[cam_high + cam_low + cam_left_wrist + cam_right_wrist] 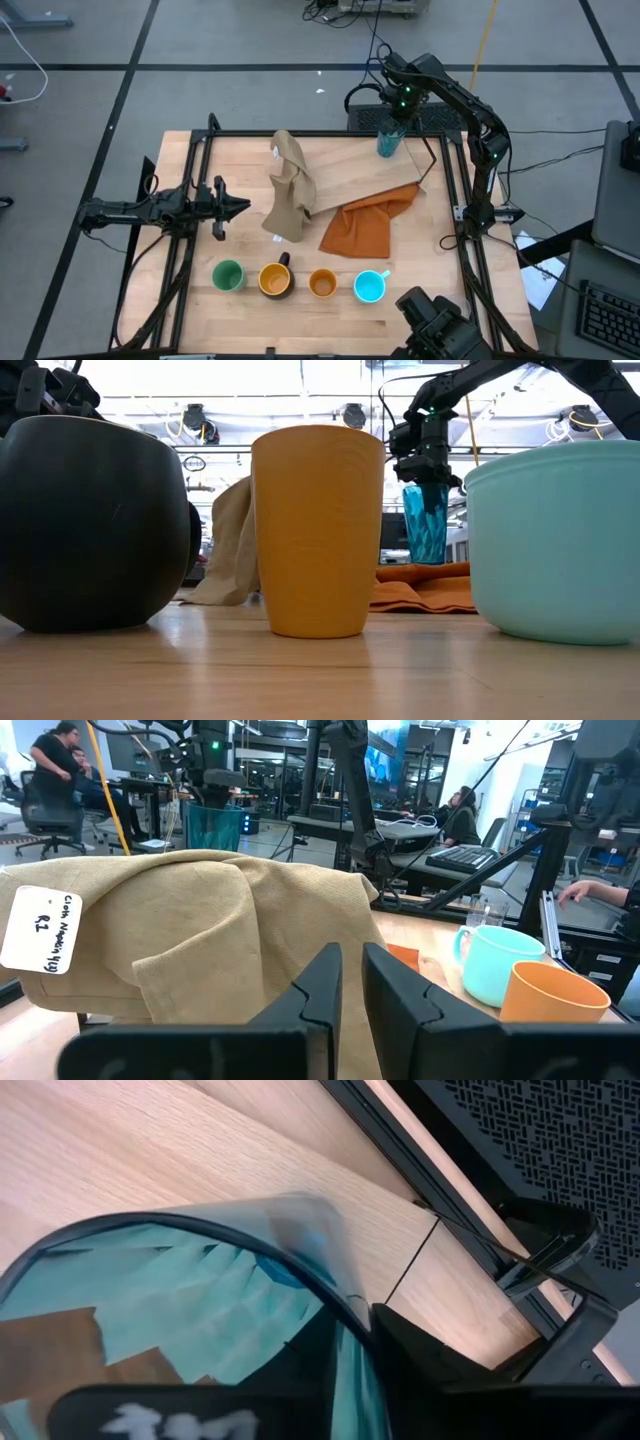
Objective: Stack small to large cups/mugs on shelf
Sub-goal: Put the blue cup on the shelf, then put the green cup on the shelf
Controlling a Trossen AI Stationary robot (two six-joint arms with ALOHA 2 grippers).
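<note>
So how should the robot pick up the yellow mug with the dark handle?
The yellow mug stands upright, mouth open to the top, dark handle pointing toward the cloths. The green cup and orange cup stand on either side. Probably best: come straight down and pinch the rim, one finger inside. The left tool is nearest, fingers nearly shut.

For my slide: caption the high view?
Right hand holds the teal tumbler over the shelf; left hand waits.
</note>
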